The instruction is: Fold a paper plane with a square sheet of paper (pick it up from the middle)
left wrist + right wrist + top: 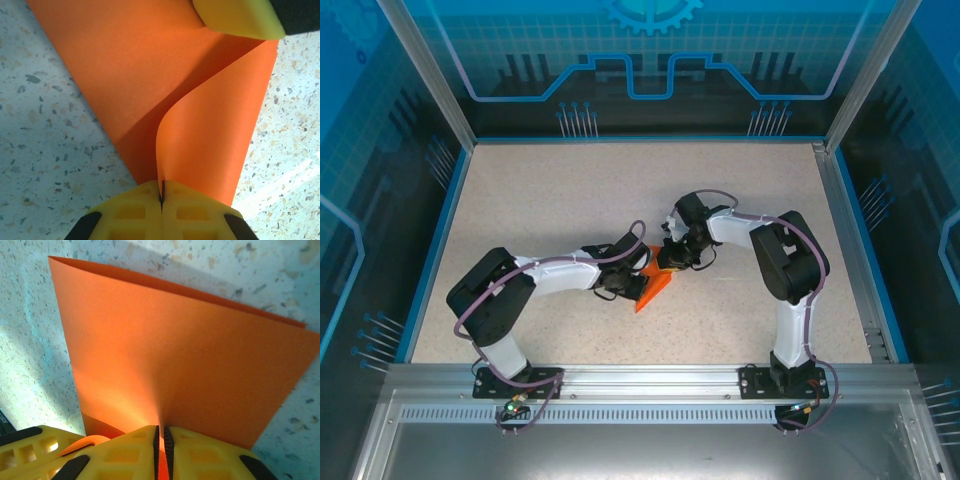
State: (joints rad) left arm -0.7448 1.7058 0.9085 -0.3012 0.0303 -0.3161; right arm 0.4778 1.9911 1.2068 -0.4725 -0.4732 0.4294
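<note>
The orange sheet of paper [653, 290] is folded and lies on the table, with a part of it curled over, between my two grippers. In the left wrist view, the left gripper [162, 192] is shut on a curled edge of the sheet [150, 75], and a yellow finger of the right gripper [240, 17] touches it at the top. My right gripper [160, 440] is partly open around the layered sheet [175, 355], with paper showing between its pads. From above, the left gripper [640, 268] and right gripper [670, 264] are on either side of the paper's middle.
The speckled table [550, 200] has a blue rim and metal posts at its corners. An aluminium rail [640, 385] with both arm bases runs along the near edge. A yellow finger of the left gripper [25, 450] sits close beside the right one.
</note>
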